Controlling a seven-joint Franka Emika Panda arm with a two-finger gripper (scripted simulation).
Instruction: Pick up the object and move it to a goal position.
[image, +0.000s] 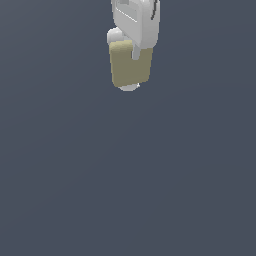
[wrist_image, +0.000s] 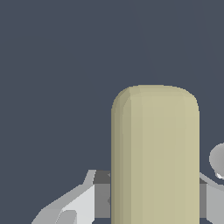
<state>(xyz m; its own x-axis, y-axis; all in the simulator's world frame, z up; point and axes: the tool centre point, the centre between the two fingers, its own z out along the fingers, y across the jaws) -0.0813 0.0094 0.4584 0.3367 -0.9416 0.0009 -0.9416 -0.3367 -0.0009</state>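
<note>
The gripper (image: 133, 60) hung near the exterior view's top; its jaws pinched the tan block (image: 130, 67), which hung upright and clear of any surface. To carry it well, I judged, the squeeze should stay firm; travel should be smooth, without jerks.

Nothing stands around the end effector (image: 131, 70) holding the block (image: 125, 65).

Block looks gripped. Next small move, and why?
Probably keep the jaws shut and carry on toward the goal, slowly. The tan block sits between the fingers of the gripper, and the wrist view shows it standing out well past the fingers. No goal marker shows in either view, so the direction cannot be told from here.
</note>
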